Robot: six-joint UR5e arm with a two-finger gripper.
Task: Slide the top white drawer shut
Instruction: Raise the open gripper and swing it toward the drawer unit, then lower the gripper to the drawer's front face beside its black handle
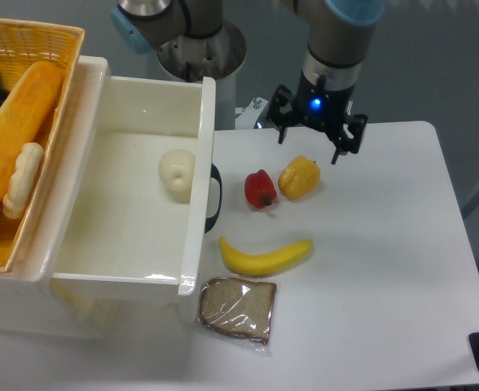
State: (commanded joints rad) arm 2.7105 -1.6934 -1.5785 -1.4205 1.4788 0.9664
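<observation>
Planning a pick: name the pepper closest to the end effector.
The yellow pepper, just below the end effector; the red pepper lies farther left, toward the drawer.

There is only one view, from a fixed camera placed high above the desk and looking steeply down at it. It is quite near: the desk fills most of the picture, and the left, right and bottom edges cut the scene off.

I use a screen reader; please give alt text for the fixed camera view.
The top white drawer stands pulled open, a pale fruit inside, while the open gripper hovers above a yellow pepper on the table.
</observation>
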